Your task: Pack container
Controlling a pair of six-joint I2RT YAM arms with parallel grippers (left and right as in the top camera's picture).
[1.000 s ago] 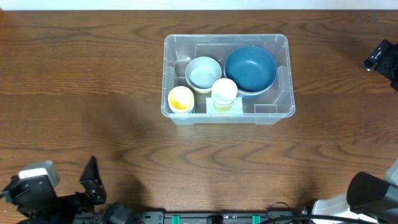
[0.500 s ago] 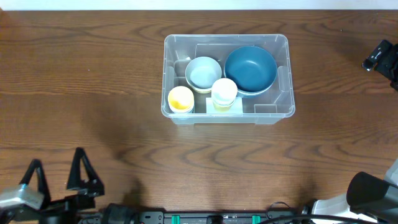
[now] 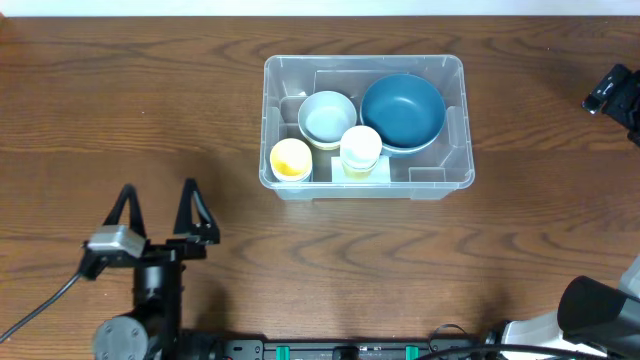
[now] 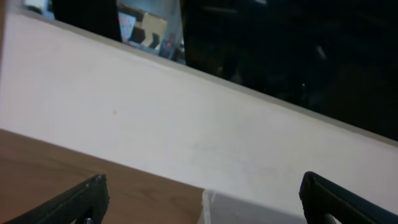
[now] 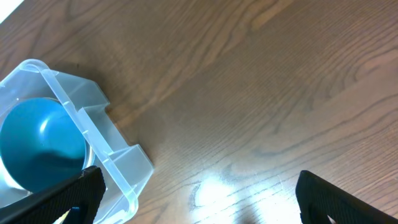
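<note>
The clear plastic container stands at the table's far middle. It holds a large dark blue bowl, a pale blue bowl, a yellow cup and a white cup. My left gripper is open and empty at the near left, well short of the container, fingers pointing away. Its wrist view shows the gripper wide open, with a corner of the container far ahead. My right gripper is open and empty over bare table, right of the container and the blue bowl.
The wooden table lies all round the container. A black part of the right arm shows at the far right edge. A white wall stands behind the table. Black hardware sits at the near right corner.
My left gripper has moved from the near left corner up and to the right, turning so its open fingers point away. The container and the right arm have not moved.
</note>
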